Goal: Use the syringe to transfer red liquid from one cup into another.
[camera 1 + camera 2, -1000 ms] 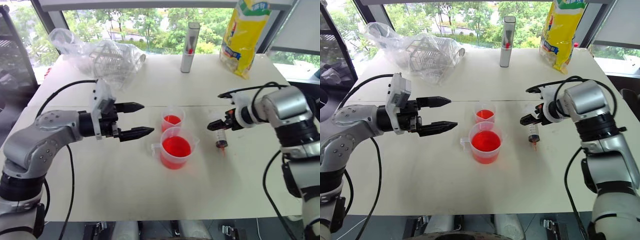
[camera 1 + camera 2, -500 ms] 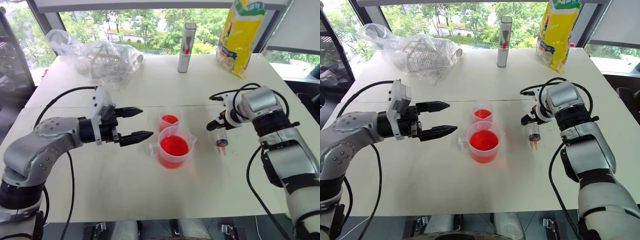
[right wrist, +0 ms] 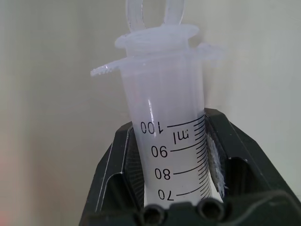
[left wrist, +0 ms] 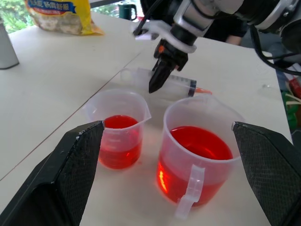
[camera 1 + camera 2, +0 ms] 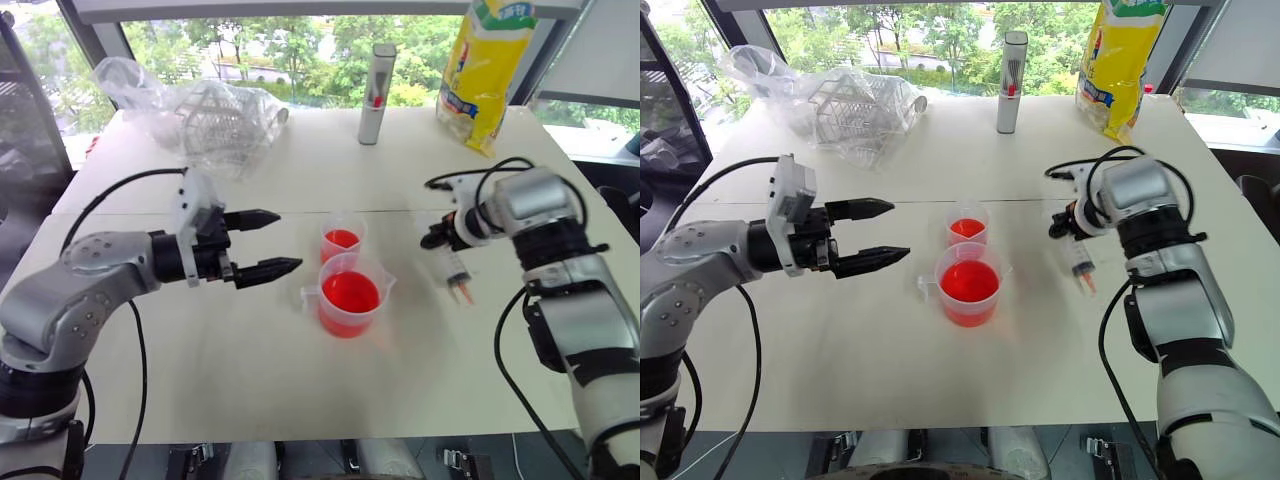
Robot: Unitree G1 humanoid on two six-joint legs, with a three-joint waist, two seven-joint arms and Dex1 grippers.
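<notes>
White table (image 5: 300, 390) set before a window with trees beyond. Right gripper (image 5: 1068, 222) is clamped on the syringe (image 5: 1081, 265); both black fingers (image 3: 110, 174) press the clear barrel near its printed upper markings. From the head views the syringe hangs tilted, orange-red tip low and toward the table's right side, close to the surface; contact with the table cannot be confirmed. Left gripper (image 5: 262, 243) hovers level above the table with its fingers spread wide and nothing between them, pointing toward the two cups. The handled measuring cup (image 5: 349, 304) stands just beyond its tips, filled well up with red liquid (image 5: 348, 293). The smaller cup (image 5: 342, 242) stands just behind it, apart, holding a shallower red layer. Both cups sit between the grippers. At the far edge stand a grey cylinder (image 5: 377, 80), a yellow bag (image 5: 487, 75) and a clear plastic bag (image 5: 200, 115) holding a basket.
</notes>
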